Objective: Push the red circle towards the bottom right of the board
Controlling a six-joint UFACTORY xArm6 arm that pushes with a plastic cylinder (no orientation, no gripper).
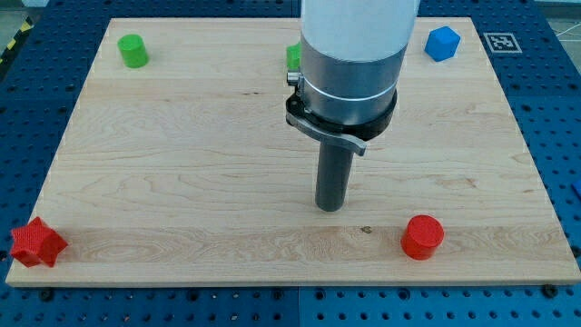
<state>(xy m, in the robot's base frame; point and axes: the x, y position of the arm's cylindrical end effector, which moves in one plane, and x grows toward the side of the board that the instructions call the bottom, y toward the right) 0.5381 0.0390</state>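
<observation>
The red circle point(422, 236), a short red cylinder, stands near the board's bottom edge, right of centre. My tip point(330, 208) rests on the wooden board point(182, 173) to the left of the red circle and slightly above it, with a clear gap between them. The rod hangs from the large grey and white arm body point(349, 64) at the view's top centre.
A green cylinder point(133, 50) is at the top left. Another green block point(293, 57) is partly hidden behind the arm at the top centre. A blue block point(442, 43) is at the top right. A red star-shaped block point(36, 242) sits at the bottom left corner.
</observation>
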